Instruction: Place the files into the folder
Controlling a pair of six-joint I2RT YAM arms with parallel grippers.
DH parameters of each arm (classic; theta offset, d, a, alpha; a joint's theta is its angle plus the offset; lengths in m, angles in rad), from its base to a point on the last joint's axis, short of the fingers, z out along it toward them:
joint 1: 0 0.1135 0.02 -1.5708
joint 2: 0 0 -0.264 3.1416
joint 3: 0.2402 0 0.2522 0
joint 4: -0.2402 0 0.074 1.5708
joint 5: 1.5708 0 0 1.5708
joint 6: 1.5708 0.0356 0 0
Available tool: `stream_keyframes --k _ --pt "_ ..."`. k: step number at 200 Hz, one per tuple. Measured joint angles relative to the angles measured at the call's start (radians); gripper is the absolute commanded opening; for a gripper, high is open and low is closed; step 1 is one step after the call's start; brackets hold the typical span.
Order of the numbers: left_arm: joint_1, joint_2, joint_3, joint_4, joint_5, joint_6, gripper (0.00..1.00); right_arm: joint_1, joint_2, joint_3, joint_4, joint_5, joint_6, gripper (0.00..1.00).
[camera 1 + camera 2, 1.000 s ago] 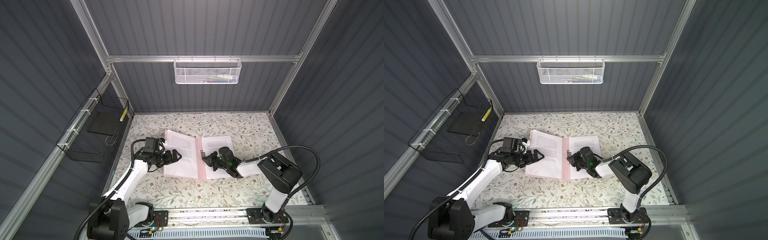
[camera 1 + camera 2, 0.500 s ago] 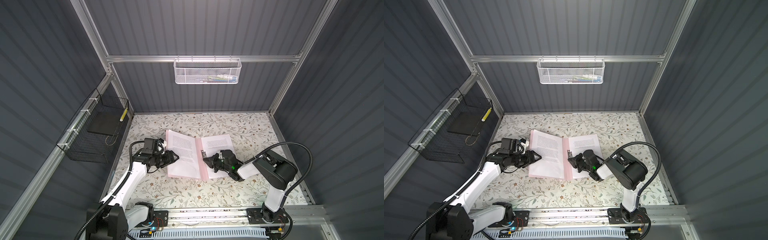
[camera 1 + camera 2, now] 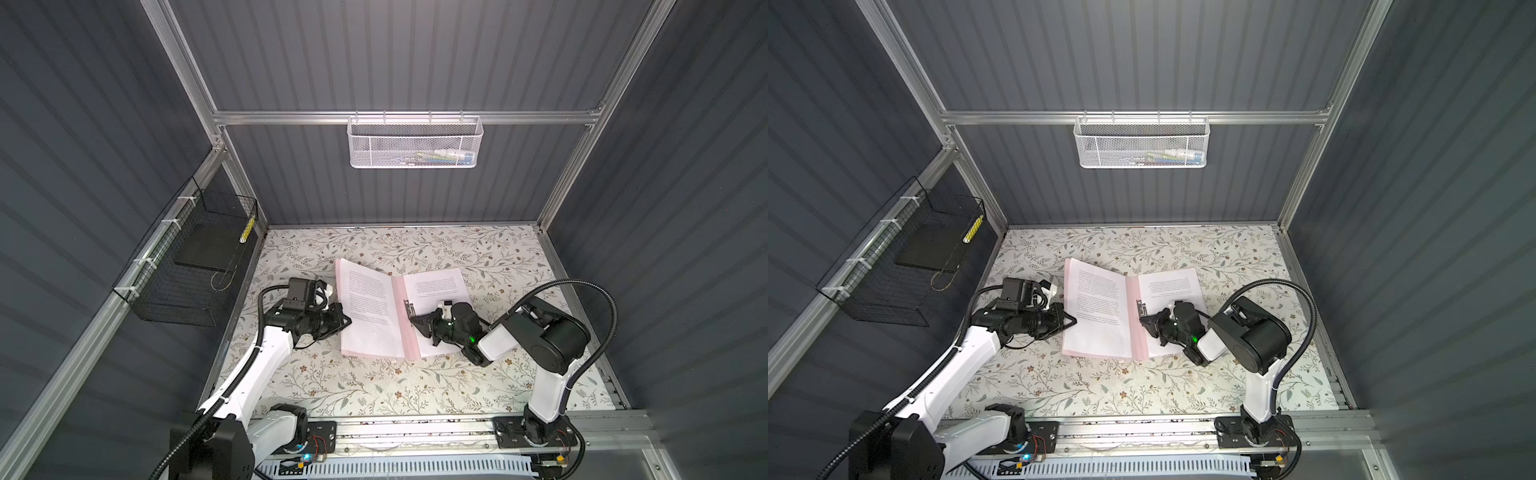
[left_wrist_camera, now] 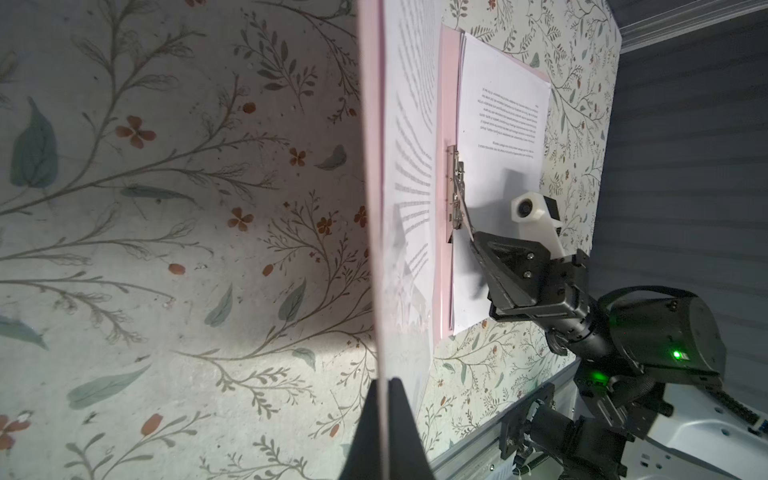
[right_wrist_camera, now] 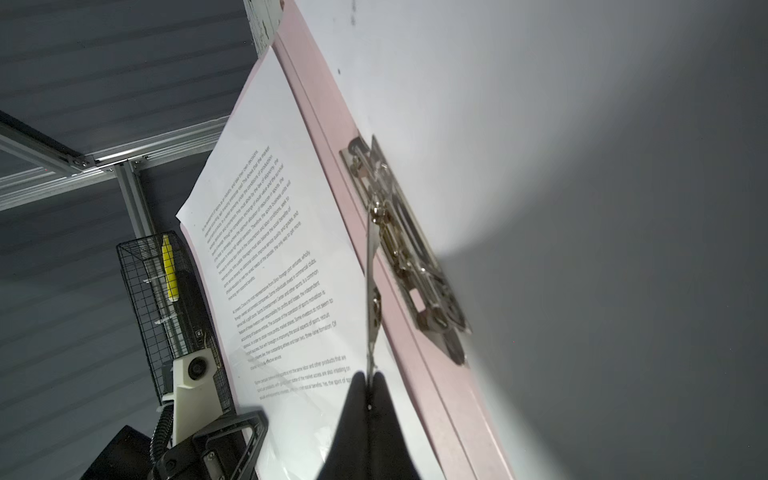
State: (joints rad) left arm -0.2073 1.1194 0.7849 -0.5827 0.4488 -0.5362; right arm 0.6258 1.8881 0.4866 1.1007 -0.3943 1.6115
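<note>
The pale pink folder (image 3: 409, 347) lies open mid-table, the files (image 3: 436, 284) resting on both its halves. The left gripper (image 3: 347, 321) is clamped on the folder's outer left edge, and the right gripper (image 3: 414, 321) pinches the metal clip lever (image 5: 370, 266) at the spine. Around them are a floral tabletop (image 3: 374, 386), ribbed grey walls (image 3: 395, 62), a white mesh basket (image 3: 413, 145) and a black wire basket (image 3: 187, 270). The sheets' print is too fine to read.
</note>
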Motion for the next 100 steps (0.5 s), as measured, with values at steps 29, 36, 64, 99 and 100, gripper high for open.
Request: stream_keyframes --k 29,36,64,99,100 --pt "-0.001 0.000 -0.025 0.000 -0.029 -0.011 0.00 -0.004 -0.018 -0.006 -0.031 -0.006 -0.041 0.00" --pt "-0.001 0.000 -0.030 0.000 -0.039 -0.011 0.00 -0.005 -0.031 -0.011 -0.045 -0.005 -0.055 0.00" --pt "-0.003 0.000 -0.035 -0.013 -0.077 -0.015 0.00 -0.008 -0.102 -0.014 -0.160 0.002 -0.135 0.00" --pt "-0.008 0.000 -0.035 -0.023 -0.094 -0.015 0.00 -0.008 -0.185 0.006 -0.332 0.042 -0.245 0.00" --pt "-0.008 0.000 -0.035 -0.023 -0.094 -0.015 0.00 -0.008 -0.186 0.006 -0.334 0.042 -0.247 0.00"
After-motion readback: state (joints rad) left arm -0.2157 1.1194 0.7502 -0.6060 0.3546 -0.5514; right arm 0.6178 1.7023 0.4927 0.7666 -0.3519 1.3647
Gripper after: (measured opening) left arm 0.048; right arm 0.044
